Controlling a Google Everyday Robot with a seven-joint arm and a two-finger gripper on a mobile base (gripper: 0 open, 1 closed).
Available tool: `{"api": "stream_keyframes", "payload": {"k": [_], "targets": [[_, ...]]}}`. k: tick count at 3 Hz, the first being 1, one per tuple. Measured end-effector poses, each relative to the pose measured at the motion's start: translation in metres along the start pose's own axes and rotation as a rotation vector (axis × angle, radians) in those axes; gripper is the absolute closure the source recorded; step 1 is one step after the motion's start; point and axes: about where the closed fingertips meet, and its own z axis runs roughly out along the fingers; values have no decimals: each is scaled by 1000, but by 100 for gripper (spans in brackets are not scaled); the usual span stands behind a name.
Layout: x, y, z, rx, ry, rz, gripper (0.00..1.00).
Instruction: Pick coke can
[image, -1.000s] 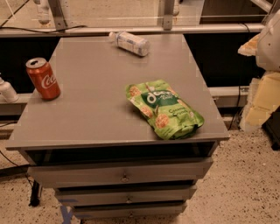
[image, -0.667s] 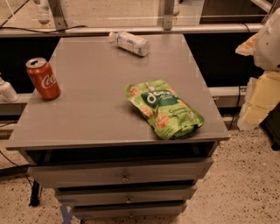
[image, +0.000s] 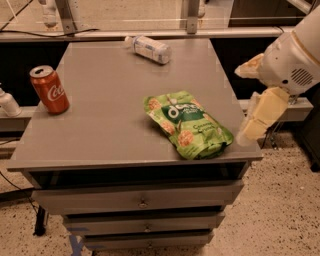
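Reads as a robotics lab or test bay, not a home. A grey metal drawer cabinet (image: 140, 200) serves as the bench. Speckled hard floor (image: 280, 210) at lower right, a loose cable (image: 12, 195) at lower left, metal stand legs (image: 67, 15) along the top. The robot arm (image: 295, 55) enters from the right, and its gripper (image: 262, 107) hangs just off the cabinet's right edge.

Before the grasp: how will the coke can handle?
Upright coke can near the left edge of the table: a side nudge could tip it, then roll. Smooth metal-looking wall: probably stiff, maybe slippery. The gripper hangs beyond the right edge.
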Motion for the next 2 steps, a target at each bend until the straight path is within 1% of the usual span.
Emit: {"api": "stream_keyframes", "payload": {"k": [1, 2], "targets": [[-38, -8, 32, -90, -234, -1, 0], [-57, -1, 31, -131, -313, 8, 0]]}}
